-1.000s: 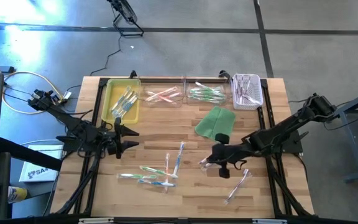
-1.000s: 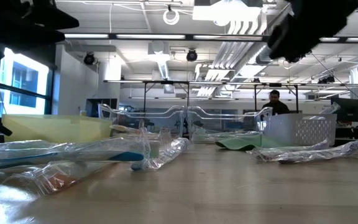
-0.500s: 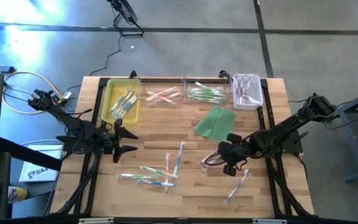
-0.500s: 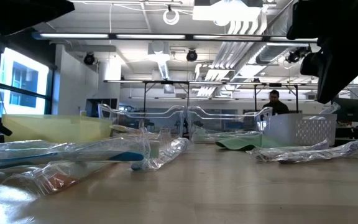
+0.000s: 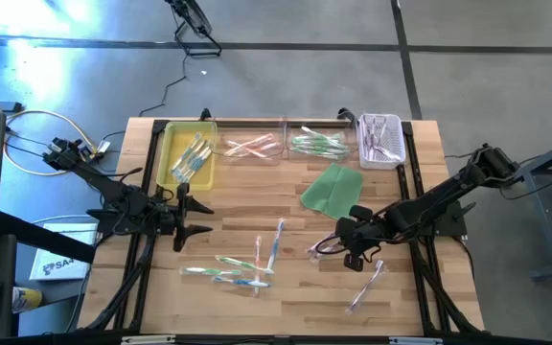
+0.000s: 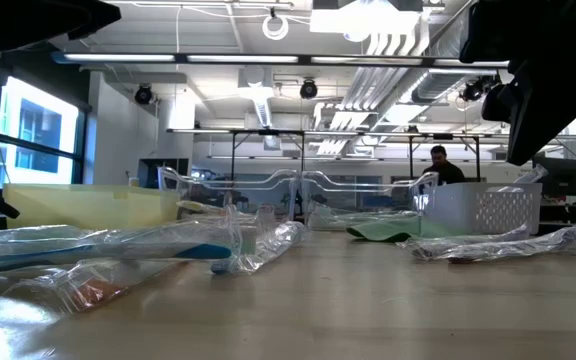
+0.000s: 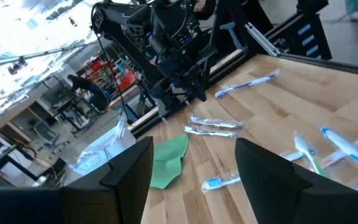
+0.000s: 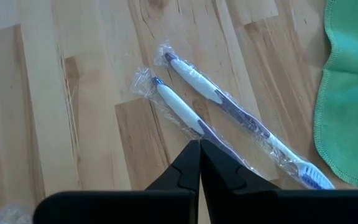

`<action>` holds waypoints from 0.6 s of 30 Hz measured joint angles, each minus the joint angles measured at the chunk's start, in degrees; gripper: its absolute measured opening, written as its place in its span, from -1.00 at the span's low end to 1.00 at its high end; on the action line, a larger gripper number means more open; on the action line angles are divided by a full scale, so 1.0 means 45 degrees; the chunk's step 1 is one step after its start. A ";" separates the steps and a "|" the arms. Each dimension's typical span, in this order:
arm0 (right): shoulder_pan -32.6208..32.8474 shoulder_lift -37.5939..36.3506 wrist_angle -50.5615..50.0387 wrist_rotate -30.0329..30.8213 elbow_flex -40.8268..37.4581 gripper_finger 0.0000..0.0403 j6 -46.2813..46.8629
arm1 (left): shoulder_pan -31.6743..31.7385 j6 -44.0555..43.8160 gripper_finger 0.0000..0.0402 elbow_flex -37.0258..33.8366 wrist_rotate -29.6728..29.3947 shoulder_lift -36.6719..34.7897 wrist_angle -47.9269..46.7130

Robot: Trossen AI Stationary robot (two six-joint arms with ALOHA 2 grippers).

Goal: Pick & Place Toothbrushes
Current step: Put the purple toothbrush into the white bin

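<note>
Right gripper (image 8: pixel 199 149) pressed together, empty, hovering over 2 wrapped toothbrushes (image 8: pixel 229 115) lying just ahead of its tips. Risk: descending closed, skidding off glossy wrap, nudging pair toward green cloth (image 8: pixel 350 93). Left gripper (image 5: pixel 182 217) partly open, waiting far off.

Free room and obstacles, table centre

Bare wood lies between my left gripper (image 5: pixel 197 218) and the toothbrushes (image 5: pixel 242 265) scattered ahead. My right gripper (image 5: pixel 330 249), jaws shut, sits over two wrapped brushes (image 8: pixel 216 106); the green cloth (image 5: pixel 333 189) lies just beside, bins (image 5: pixel 188 156) line the far edge.
</note>
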 joint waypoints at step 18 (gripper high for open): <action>0.0000 0.0000 0.0150 0.0003 0.0000 -0.98 -0.0091 | 0.0000 -0.1288 0.10 0.0000 -0.0561 0.0005 0.0961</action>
